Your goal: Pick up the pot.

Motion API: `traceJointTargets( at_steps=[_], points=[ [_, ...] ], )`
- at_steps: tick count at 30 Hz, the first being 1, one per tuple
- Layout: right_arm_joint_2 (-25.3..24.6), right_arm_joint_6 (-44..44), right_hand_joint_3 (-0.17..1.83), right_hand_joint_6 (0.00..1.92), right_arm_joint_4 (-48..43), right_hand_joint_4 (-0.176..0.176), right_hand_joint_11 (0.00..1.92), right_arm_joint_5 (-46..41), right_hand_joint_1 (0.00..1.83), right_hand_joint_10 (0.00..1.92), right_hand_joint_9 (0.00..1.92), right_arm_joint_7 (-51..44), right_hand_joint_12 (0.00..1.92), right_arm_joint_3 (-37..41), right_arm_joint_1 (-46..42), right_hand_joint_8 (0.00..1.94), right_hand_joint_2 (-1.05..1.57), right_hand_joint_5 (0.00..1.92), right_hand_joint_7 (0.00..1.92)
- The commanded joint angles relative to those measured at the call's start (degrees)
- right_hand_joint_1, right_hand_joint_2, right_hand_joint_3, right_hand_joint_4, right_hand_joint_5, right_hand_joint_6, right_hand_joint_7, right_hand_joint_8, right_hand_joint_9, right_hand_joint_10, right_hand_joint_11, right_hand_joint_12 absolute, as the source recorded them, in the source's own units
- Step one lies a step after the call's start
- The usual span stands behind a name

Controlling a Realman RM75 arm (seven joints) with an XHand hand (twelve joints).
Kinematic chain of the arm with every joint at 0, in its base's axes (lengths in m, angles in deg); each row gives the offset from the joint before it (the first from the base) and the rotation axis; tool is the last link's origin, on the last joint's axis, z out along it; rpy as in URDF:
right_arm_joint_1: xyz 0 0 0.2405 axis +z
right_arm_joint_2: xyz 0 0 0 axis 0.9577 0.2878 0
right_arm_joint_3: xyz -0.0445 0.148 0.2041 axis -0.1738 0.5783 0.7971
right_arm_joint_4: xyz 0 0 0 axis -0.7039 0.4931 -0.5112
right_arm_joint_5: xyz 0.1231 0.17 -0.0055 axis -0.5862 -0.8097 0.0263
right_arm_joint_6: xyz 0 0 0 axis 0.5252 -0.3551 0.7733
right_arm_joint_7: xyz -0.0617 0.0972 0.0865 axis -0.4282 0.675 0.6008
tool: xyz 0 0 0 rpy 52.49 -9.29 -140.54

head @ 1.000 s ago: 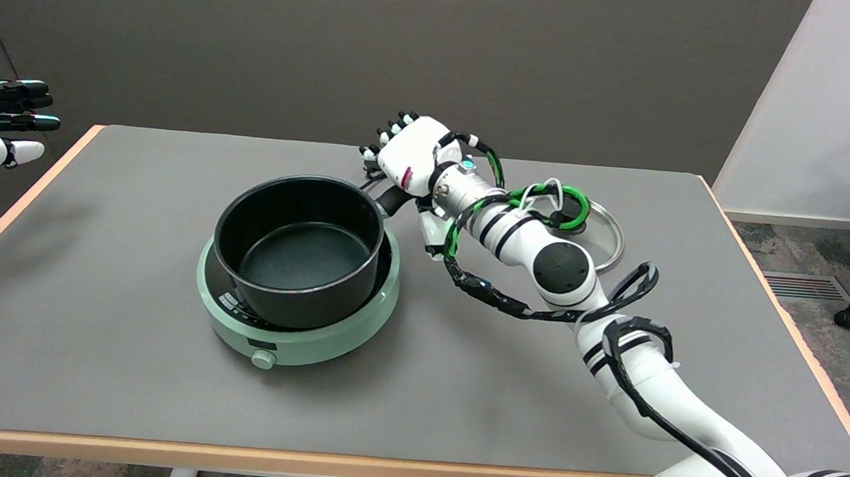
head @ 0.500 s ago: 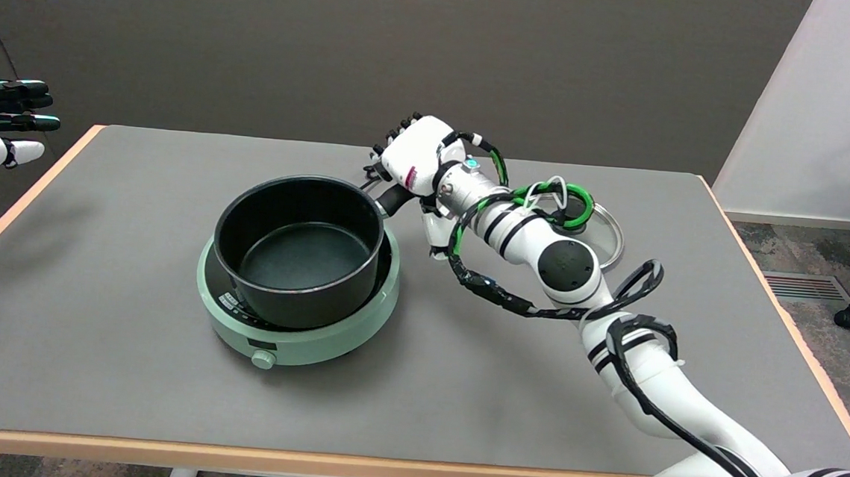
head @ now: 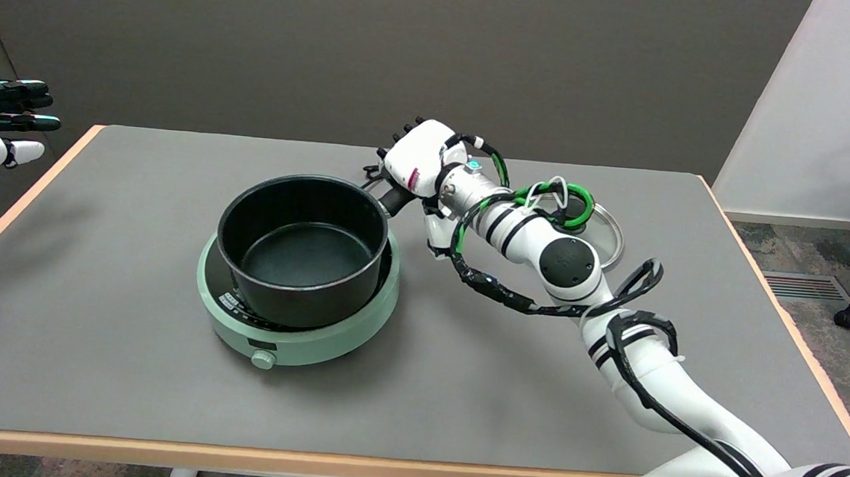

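Gripping the pot's handle, the right hand holds the black pot, which sits on the green cooker; a glass lid lies right of the cooker.

pot on cooker, lid (right)

The white right arm, banded in black and wrapped with black and green cables, reaches in from the lower right and bends at a black-capped elbow joint, then runs up and left to the wrist. Its black-and-white right hand shows its white back to the camera, fingers curled down and closed around the black handle beneath it.
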Motion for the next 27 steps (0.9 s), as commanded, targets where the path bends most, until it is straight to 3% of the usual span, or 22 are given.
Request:
traceJointTargets(
  at_steps=[1, 7, 10, 11, 13, 14, 19, 22, 27],
  points=[
    [0.16, 0.30, 1.83, 1.14, 4.05, -0.014, 1.14, -3.39, 1.12, 1.14, 1.14, 0.05, 1.14, 0.47, 1.31, 1.14, -0.58, 1.14, 1.14],
    [0.71, 0.21, 1.83, 1.31, 3.54, -0.071, 1.31, -3.39, 1.15, 1.31, 1.31, 0.05, 1.31, -0.01, 1.96, 1.31, -0.50, 1.31, 1.31],
    [0.80, 0.06, 1.83, 1.32, 3.21, -0.074, 1.32, -3.97, 1.15, 1.32, 1.32, 0.05, 1.32, -0.02, 2.28, 1.32, -0.47, 1.32, 1.32],
    [0.87, 0.05, 1.83, 1.38, 3.13, -0.093, 1.38, -4.17, 1.16, 1.38, 1.38, 0.05, 1.38, -0.02, 2.36, 1.38, -0.37, 1.38, 1.38],
    [1.03, 0.05, 1.83, 1.34, 2.81, -0.083, 1.34, -4.79, 1.16, 1.34, 1.34, 0.05, 1.34, -0.02, 2.37, 1.34, -0.43, 1.34, 1.34],
    [1.04, 0.05, 1.83, 1.42, 2.72, -0.102, 1.42, -5.04, 1.18, 1.42, 1.42, 0.05, 1.42, -0.02, 2.37, 1.42, -0.30, 1.42, 1.42],
    [1.36, -0.03, 1.83, 1.53, 2.24, -0.119, 1.53, -6.48, 1.17, 1.53, 1.53, 0.05, 1.53, -0.02, 2.37, 1.53, -0.19, 1.53, 1.53],
    [1.52, -0.35, 1.83, 1.65, 1.70, -0.116, 1.65, -7.44, 1.17, 1.65, 1.65, 0.05, 1.65, -0.02, 2.37, 1.65, -0.09, 1.65, 1.65],
    [1.83, -0.83, 1.73, 1.80, 1.20, -0.076, 1.80, -8.18, 1.17, 1.80, 1.80, 0.05, 1.80, -0.49, 2.44, 1.80, 0.09, 1.80, 1.80]
  ],
)
